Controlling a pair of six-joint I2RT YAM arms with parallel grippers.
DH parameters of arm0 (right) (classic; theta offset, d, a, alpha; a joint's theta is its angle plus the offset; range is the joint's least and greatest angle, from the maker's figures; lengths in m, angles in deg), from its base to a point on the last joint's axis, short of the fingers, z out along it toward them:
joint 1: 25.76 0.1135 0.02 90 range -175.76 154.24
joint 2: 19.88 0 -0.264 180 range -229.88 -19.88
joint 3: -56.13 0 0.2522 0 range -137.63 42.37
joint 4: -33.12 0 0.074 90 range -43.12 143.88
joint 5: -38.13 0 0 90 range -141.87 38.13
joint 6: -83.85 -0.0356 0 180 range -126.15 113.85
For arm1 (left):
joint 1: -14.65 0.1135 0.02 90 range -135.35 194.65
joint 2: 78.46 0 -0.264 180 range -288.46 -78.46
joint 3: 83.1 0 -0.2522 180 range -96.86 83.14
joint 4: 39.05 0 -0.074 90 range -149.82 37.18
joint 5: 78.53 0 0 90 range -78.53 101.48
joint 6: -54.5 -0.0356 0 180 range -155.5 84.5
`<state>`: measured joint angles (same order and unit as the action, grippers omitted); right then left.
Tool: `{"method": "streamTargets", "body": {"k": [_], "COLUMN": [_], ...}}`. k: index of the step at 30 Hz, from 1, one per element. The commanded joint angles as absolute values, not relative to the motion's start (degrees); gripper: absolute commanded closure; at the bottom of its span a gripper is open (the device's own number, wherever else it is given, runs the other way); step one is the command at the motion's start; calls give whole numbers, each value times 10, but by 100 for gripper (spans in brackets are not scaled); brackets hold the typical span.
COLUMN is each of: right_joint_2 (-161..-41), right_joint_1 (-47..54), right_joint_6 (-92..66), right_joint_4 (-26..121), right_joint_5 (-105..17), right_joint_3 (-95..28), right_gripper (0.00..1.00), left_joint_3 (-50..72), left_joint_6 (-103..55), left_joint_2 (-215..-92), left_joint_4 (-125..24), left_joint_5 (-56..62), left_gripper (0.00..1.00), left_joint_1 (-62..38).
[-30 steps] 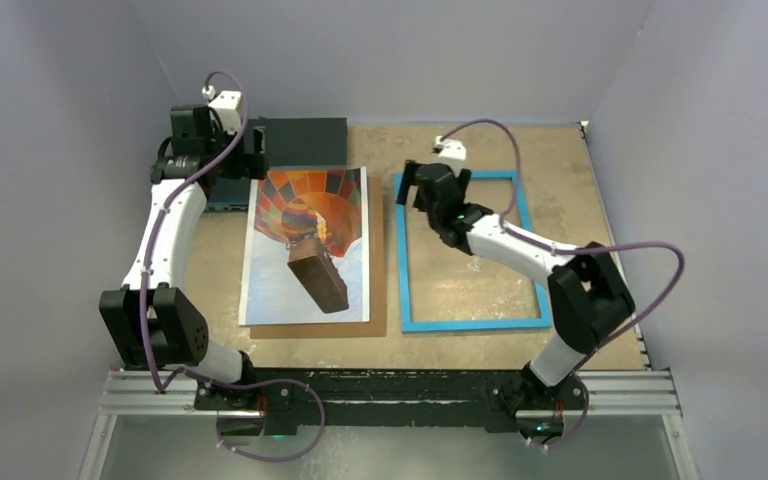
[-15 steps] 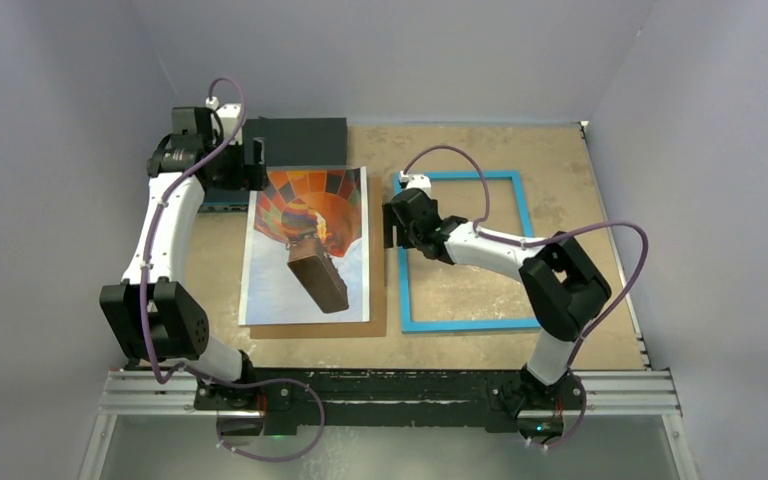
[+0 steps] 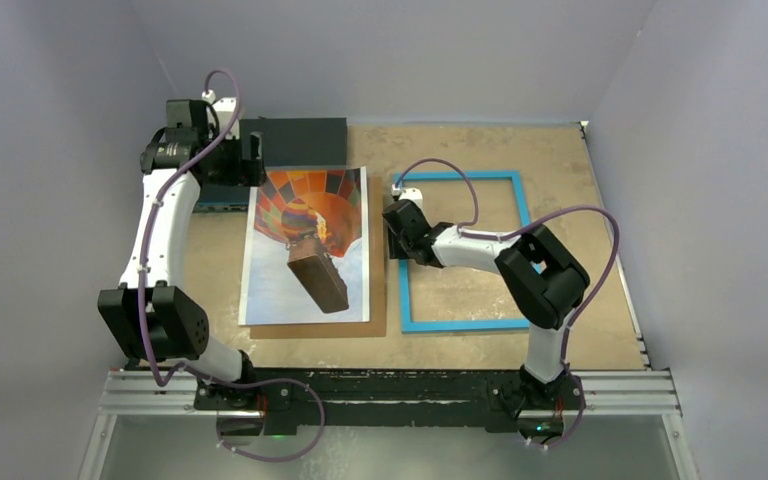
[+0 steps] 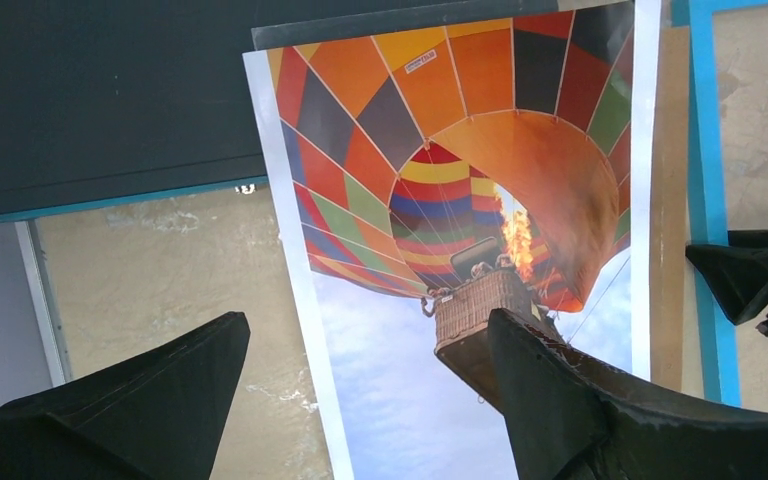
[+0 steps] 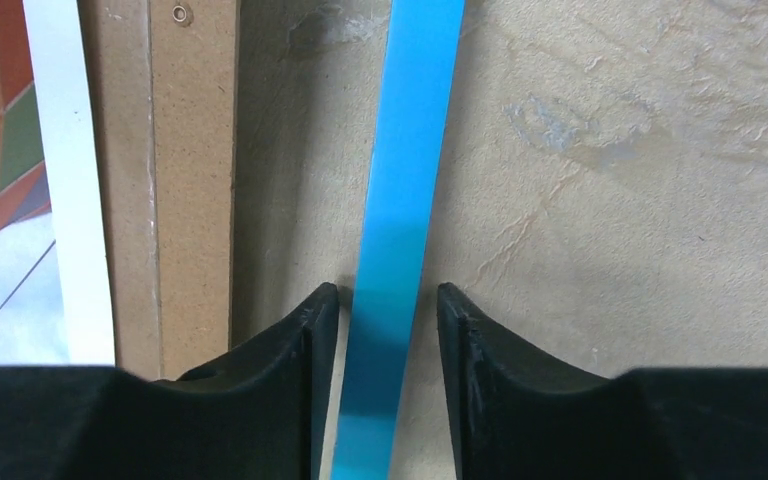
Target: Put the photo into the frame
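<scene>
On the tabletop (image 3: 570, 200) the frame (image 3: 460, 324) lies toward the right edge, the photo (image 3: 280, 285) just left, mid-table. The left gripper (image 4: 365, 330) gapes wide above the photo's far-left corner; the right gripper (image 5: 388, 295) narrowly straddles the frame's left rail

The bench (image 3: 580, 190) has a flat top of sandy beige colour, with pale worn patches and fine marks like cracks, which show closely in the right wrist view. Three plain walls enclose it: the back wall (image 3: 390, 50), the left wall (image 3: 40, 150) and the right wall (image 3: 730, 150), all pale grey with a lilac tone. A thin metal strip (image 3: 619, 260) runs along the right edge of the bench. At the near edge lies a silver aluminium rail (image 3: 640, 392), and below it a dull grey surface (image 3: 410, 450). The light is soft and even, with faint shadows
</scene>
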<state>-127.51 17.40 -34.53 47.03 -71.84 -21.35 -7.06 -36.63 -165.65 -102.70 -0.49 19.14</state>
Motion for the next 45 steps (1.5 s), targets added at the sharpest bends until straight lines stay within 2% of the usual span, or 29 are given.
{"method": "streamTargets", "body": {"k": [1, 3, 5, 15, 23, 31, 38, 45], "right_joint_2": [-1285, -1282, -1271, -1201, -1128, -1089, -1055, -1028], "right_joint_1": [180, 180, 180, 152, 74, 41, -19, -49], "right_joint_6": [-364, -372, -375, -390, -424, -462, -552, -676], "right_joint_4": [476, 485, 502, 612, 641, 679, 613, 477], "right_joint_5": [-727, -730, -726, -721, -589, -467, -304, -161], "right_joint_3": [-214, -222, -236, -345, -413, -523, -507, -467], "right_gripper": [64, 76, 83, 100, 100, 100, 100, 100], "left_joint_3": [-102, -104, -105, -27, 21, 101, 96, 114], "left_joint_6": [-359, -359, -359, -331, -302, -210, -185, -143], "left_joint_2": [-1654, -1653, -1652, -1625, -1619, -1619, -1644, -1665], "left_joint_4": [-1049, -1050, -1051, -982, -935, -827, -791, -724], "left_joint_5": [-25, -35, -47, -57, -25, -92, -87, -92], "left_gripper": [12, 12, 12, 10, 10, 11, 11, 9], "left_joint_1": [197, 197, 197, 166, 92, 75, 18, -41]}}
